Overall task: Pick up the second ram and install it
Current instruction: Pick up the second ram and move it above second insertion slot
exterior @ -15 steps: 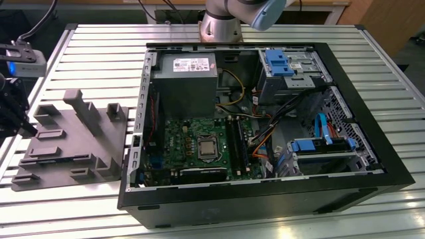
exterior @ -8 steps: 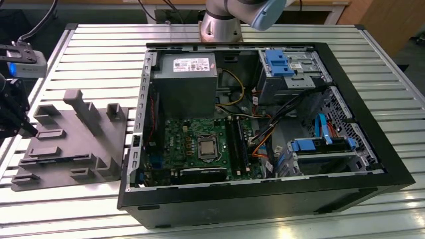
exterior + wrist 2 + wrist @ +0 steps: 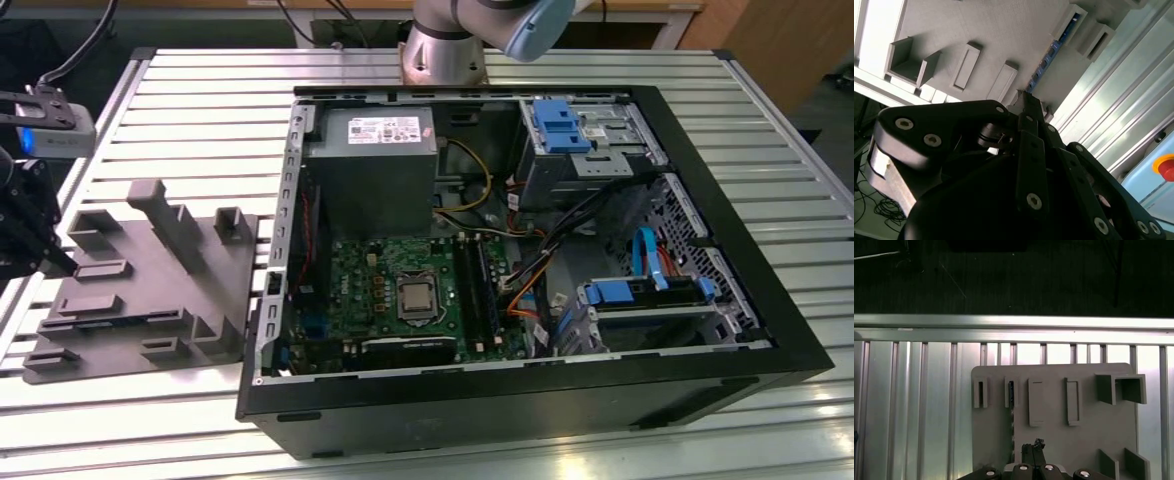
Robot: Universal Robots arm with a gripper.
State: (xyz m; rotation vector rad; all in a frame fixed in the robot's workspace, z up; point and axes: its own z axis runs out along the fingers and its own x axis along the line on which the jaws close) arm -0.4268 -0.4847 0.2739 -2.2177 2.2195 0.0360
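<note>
The second ram is seemingly seated on edge in the grey fixture on the tabletop. The tool, drawn narrow and empty, is held just beside it. Pick-up and installation are not yet done.

On the table, the holder plate lies to the exterior view's left of the case.

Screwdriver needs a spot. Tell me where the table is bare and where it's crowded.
Bare table slats lie beyond the grey fixture, in front of it, and along the exterior view's right of the computer case. Crowded: inside the case and on the fixture.
</note>
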